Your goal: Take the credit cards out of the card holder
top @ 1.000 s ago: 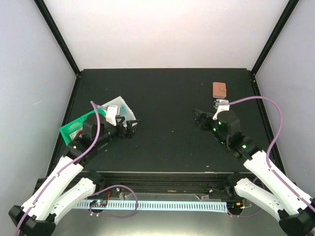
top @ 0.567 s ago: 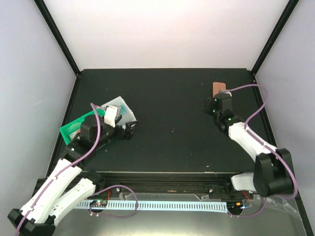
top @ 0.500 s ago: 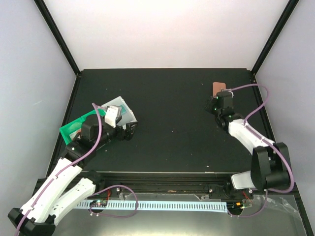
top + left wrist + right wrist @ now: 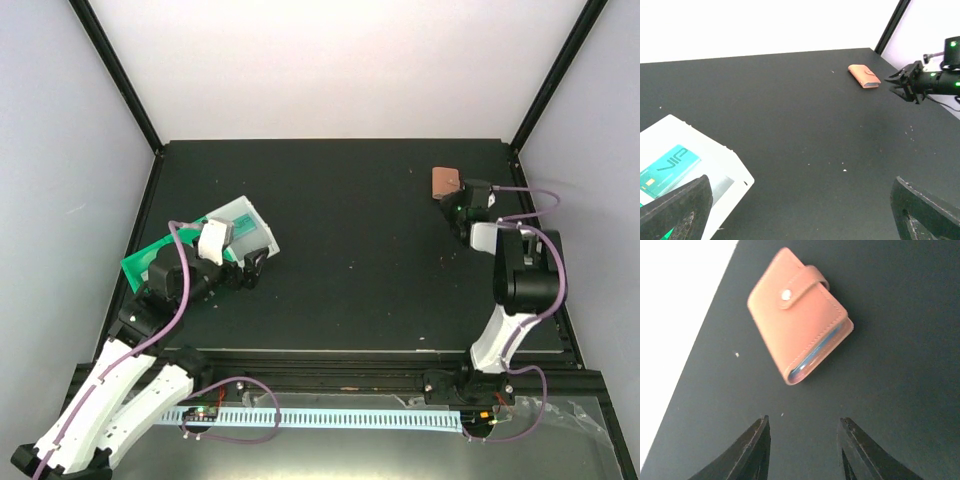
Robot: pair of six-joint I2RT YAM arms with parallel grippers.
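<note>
Your right hand [image 4: 804, 422] sits just short of the closed card holder [image 4: 797, 325], narrowly parted, pinching nothing; your left hand [image 4: 799, 182], far from it, is spread wide.

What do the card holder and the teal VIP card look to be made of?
Card holder: probably leather or faux leather, matte salmon-brown, with stitched edges and a snap tab. Teal VIP card: likely thin plastic, smooth, flat with printed lettering.

black table [image 4: 340, 250]: closed card holder [image 4: 445, 182] far right, tray [image 4: 252, 226] left
</note>
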